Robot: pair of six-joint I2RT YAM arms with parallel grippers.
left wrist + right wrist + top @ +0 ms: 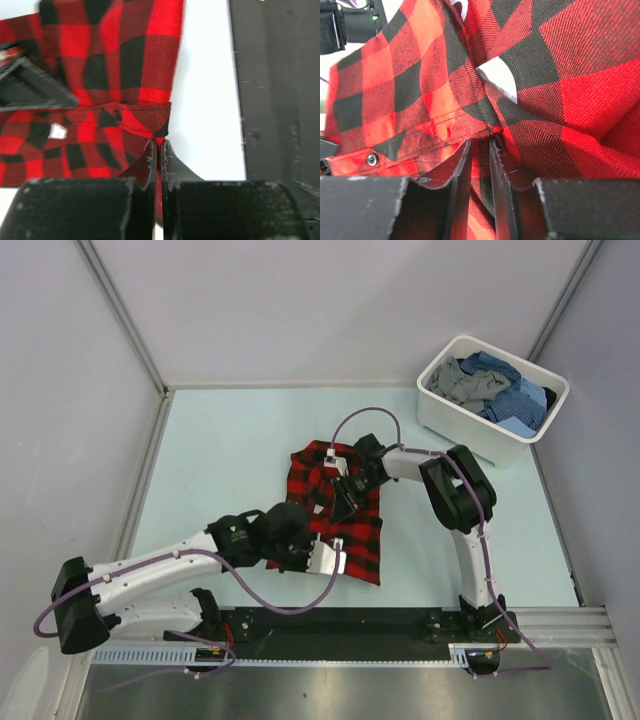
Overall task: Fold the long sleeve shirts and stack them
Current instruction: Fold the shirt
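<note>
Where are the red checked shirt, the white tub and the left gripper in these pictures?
red checked shirt (pixel 365 535): top view, its lower body panel.
white tub (pixel 462 430): top view, its near side wall.
left gripper (pixel 158 146): left wrist view, between fingertips pinching the shirt's edge.

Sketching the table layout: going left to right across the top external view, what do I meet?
left arm → red-and-black check shirt → white tub holding blue and grey shirts

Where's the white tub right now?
Top view: the white tub sits at the far right corner of the table, beyond the right arm, apart from the red check shirt.
</note>
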